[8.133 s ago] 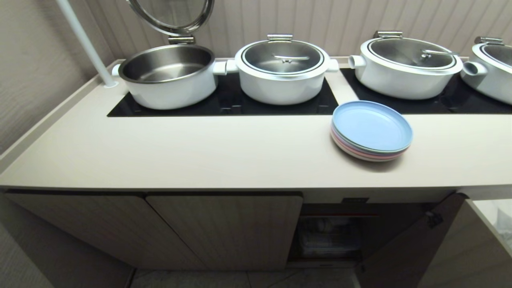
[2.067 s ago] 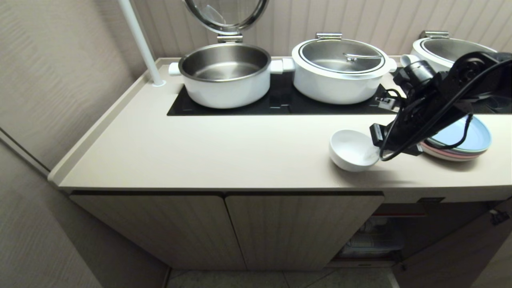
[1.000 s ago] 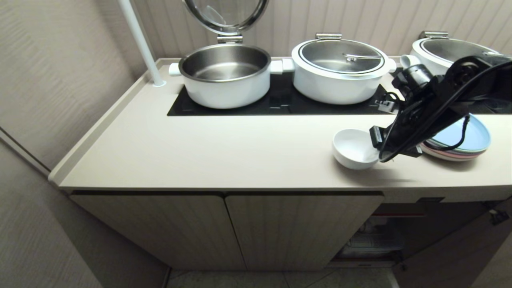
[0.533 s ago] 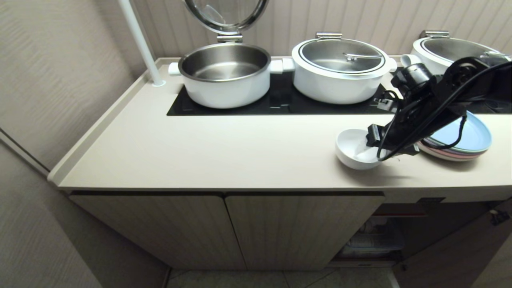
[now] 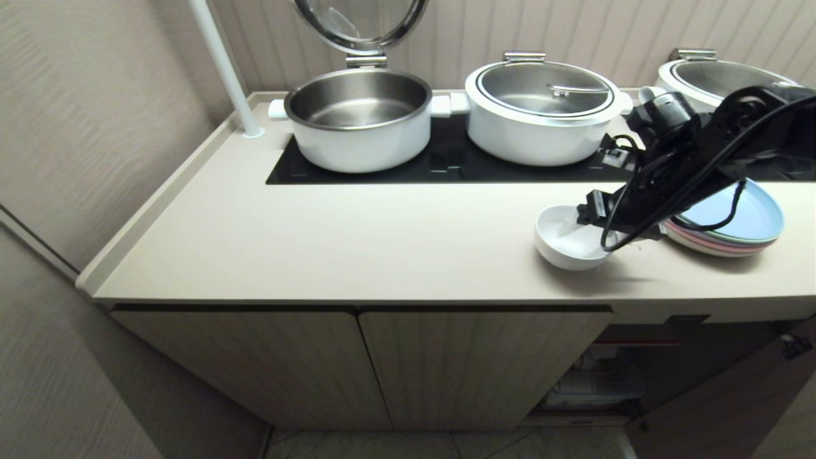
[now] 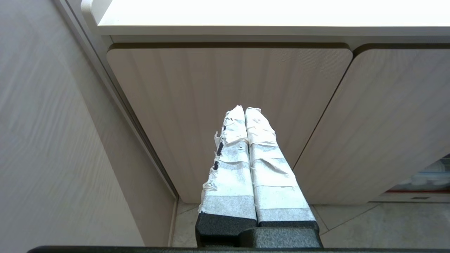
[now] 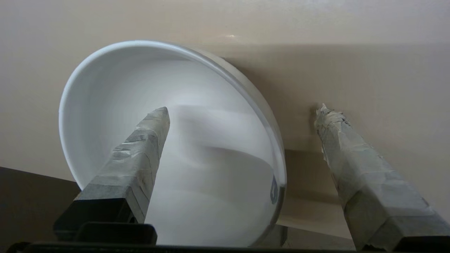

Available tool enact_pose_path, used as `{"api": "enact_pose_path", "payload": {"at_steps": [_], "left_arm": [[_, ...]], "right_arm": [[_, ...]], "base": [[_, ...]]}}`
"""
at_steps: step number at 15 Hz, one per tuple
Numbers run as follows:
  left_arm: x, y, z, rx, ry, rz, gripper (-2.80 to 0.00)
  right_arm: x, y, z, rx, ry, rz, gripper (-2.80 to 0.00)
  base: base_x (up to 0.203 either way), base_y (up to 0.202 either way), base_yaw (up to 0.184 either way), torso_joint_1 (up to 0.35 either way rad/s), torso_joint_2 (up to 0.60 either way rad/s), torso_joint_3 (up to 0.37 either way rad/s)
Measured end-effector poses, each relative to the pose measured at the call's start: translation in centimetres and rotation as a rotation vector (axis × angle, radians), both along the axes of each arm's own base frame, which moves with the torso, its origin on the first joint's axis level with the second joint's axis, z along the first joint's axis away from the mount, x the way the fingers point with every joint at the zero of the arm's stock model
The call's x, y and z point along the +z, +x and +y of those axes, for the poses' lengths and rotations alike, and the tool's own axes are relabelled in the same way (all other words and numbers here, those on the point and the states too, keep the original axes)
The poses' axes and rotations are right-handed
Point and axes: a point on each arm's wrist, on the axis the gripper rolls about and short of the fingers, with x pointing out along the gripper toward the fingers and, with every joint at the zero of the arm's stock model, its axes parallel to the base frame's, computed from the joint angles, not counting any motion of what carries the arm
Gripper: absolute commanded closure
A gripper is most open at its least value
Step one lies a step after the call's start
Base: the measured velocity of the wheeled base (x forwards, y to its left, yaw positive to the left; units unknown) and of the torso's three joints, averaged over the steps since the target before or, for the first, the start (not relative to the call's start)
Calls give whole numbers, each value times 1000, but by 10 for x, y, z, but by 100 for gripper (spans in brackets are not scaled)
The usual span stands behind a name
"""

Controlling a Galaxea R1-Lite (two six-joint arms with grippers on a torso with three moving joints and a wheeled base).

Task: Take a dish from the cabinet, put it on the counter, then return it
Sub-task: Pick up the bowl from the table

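One small round white ceramic bowl (image 5: 569, 239) sits on the long smooth cream countertop (image 5: 357, 242), near its front edge and toward the robot's right. It rests upright on its own base, just beside a stack of pastel plastic plates (image 5: 733, 226) topped by a pale blue one.

Reaching in from the right, the black right gripper (image 7: 242, 112) hangs at the bowl's rim. Its two tape-wrapped fingers (image 7: 140, 147) are spread wide. One finger dips inside the bowl, the other stands outside over bare countertop, so the rim passes between them without being pinched. Nothing is held. This straddling pose is probably how the bowl was carried, by its edge, and the wide spread suggests the dish has been let go.

Behind the bowl, two large white pots rest on a glossy black cooktop panel (image 5: 446, 166). One white pot (image 5: 357, 121) has its lid raised, and the other white pot (image 5: 542, 115) is covered by a glass lid.

Below, the low beige cabinet (image 5: 408, 363) with ribbed wood-grain doors stands open at the right, showing a red-edged shelf (image 5: 637, 342).

Parked low beside those doors, the left gripper (image 6: 245, 112) has its taped fingers pressed together, empty.

By this reading, the setting-down step looks complete and the return remains.
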Motion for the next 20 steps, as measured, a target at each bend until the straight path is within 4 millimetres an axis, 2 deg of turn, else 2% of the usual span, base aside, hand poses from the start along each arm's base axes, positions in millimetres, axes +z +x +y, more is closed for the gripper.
{"api": "enact_pose_path", "payload": {"at_steps": [20], "left_arm": [[0, 0, 0, 0, 0, 0, 0]], "right_arm": [[43, -36, -5, 1, 15, -99, -280]], "base": [[0, 0, 0, 0, 0, 0]]}}
